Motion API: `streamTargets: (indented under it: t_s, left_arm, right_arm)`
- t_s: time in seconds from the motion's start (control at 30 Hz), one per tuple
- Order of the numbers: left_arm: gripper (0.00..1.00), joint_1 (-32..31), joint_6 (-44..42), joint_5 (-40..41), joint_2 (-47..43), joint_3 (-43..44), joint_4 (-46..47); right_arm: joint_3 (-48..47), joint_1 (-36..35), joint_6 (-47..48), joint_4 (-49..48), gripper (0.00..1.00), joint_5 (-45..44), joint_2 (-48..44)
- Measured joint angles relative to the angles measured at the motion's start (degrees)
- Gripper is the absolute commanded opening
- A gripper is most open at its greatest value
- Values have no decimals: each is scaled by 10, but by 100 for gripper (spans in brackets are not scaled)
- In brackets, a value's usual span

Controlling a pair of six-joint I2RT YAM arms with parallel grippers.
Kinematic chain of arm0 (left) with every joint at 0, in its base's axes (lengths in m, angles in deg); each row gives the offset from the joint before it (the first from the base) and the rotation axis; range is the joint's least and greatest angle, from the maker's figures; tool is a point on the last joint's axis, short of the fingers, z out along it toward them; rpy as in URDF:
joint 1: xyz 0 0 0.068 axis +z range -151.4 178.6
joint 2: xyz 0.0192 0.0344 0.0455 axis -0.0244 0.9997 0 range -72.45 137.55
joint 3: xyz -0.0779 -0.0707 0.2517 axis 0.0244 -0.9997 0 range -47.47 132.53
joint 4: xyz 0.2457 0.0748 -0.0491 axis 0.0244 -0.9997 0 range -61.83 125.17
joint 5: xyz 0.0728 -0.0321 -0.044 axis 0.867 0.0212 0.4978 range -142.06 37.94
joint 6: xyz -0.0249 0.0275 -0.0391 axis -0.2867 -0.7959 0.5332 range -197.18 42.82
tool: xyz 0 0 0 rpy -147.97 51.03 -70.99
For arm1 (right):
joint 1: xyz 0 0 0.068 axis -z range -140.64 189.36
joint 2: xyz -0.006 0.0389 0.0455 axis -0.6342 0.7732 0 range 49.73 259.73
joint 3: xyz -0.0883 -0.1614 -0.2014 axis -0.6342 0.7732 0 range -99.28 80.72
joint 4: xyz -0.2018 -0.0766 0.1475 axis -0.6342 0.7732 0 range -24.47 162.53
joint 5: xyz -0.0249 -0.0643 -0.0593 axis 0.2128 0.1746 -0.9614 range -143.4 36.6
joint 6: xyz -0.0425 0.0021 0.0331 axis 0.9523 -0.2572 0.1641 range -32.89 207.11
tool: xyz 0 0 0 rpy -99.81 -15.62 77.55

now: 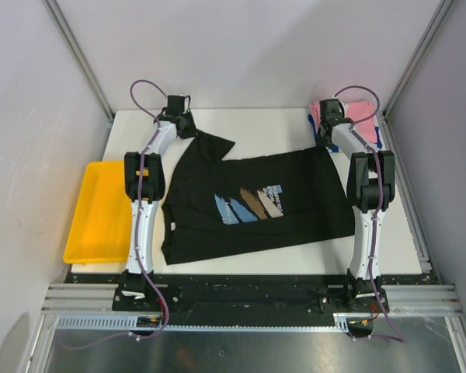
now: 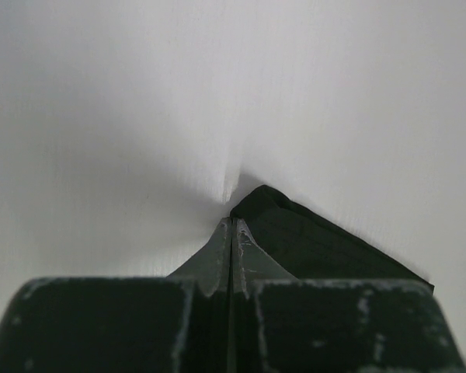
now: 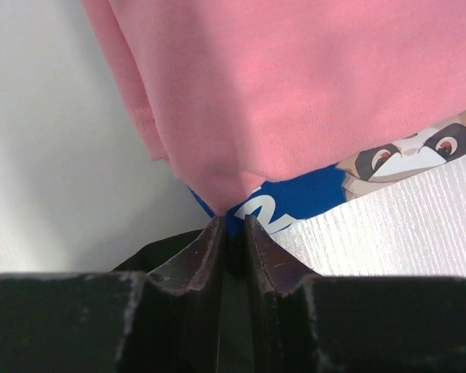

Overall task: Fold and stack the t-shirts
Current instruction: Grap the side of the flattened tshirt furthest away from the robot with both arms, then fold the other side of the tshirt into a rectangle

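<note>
White tabletop (image 1: 279, 124): black t-shirt (image 1: 256, 229) spread across the middle; pink t-shirt (image 1: 363, 110) in the far right corner; yellow tray (image 1: 93, 221) at the left, beside the left arm.
Chest print (image 1: 250, 204): blue, brown and cream strokes; white lettering too small to read.
Left wrist view: left gripper (image 2: 231, 225) pinched tight on the far left corner of the black t-shirt.
Right wrist view: right gripper (image 3: 231, 224) nearly closed, tips against the pink t-shirt's edge; I cannot tell whether it holds any cloth.
Blue-and-white t-shirt (image 3: 311, 198): under the pink one; raccoon face showing, white letters mostly covered, unreadable.

Shows black t-shirt (image 1: 295, 186) spread print-up on white table (image 1: 272, 124). Has left gripper (image 1: 191, 130) at far-left sleeve, right gripper (image 1: 325, 134) at far-right corner beside pink t-shirt (image 1: 361, 111). Shows yellow tray (image 1: 78, 221) at table's left edge.
</note>
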Motion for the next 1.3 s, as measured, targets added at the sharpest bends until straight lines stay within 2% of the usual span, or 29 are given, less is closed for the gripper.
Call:
streamTargets:
  t_s: [0.33,0.8,0.97,1.3]
  left_arm:
    - [0,1,0,-1,-26,-26,-4]
    - [0,7,0,-21,-136,-109,-3]
    - [0,7,9,-40,-205,-192,3]
    - [0,4,41,-61,-434,-454,3]
  right_arm:
    - [-5,-3,7,13,3,-12,0]
    - [3,-3,3,10,2,-9,-2]
    - [39,1,-4,-10,1,-13,-15]
    - [164,5,-35,-60,0,-41,-80]
